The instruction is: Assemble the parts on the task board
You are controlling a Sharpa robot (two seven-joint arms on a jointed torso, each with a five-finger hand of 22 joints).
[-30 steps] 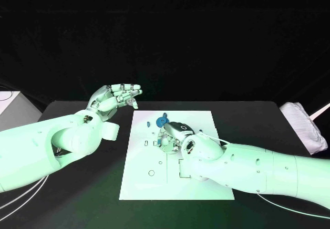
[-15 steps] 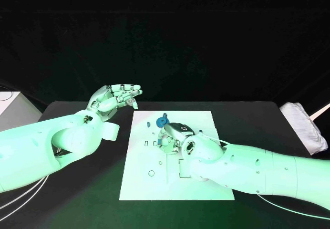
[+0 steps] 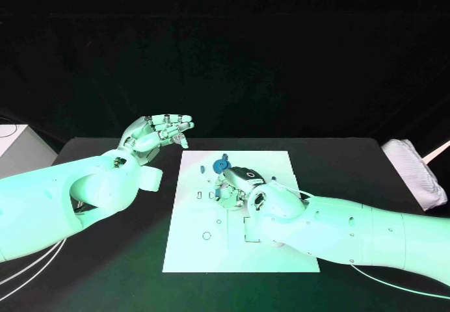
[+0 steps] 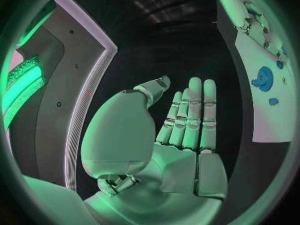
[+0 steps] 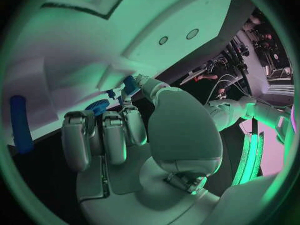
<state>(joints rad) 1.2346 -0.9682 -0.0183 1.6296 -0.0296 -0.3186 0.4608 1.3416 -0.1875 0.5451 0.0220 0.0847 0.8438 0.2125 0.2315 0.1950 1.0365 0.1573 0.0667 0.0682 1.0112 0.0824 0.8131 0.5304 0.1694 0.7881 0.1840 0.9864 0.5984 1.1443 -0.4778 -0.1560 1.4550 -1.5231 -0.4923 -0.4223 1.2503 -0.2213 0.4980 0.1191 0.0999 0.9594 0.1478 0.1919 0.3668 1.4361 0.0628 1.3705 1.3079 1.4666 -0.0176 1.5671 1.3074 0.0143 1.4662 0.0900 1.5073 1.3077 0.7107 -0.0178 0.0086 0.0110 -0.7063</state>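
The white task board [image 3: 211, 244] lies in the middle of the black table. A round blue part [image 3: 222, 164] and a small blue piece [image 3: 203, 169] sit near its far edge. My right hand [image 3: 240, 188] is low over the board's far half, fingers curled down. In the right wrist view its thumb and a finger pinch a small blue part [image 5: 130, 84] against the board [image 5: 75, 45], beside the round blue part [image 5: 97, 106]; a blue cylinder [image 5: 20, 123] lies further off. My left hand [image 3: 159, 133] is raised beyond the board's far left corner, fingers close together and slightly bent, holding nothing.
A white box [image 3: 19, 149] stands at the table's left edge. A pale folded cloth [image 3: 417, 172] lies at the right edge. Bare black table [image 3: 112, 260] runs along both sides of the board.
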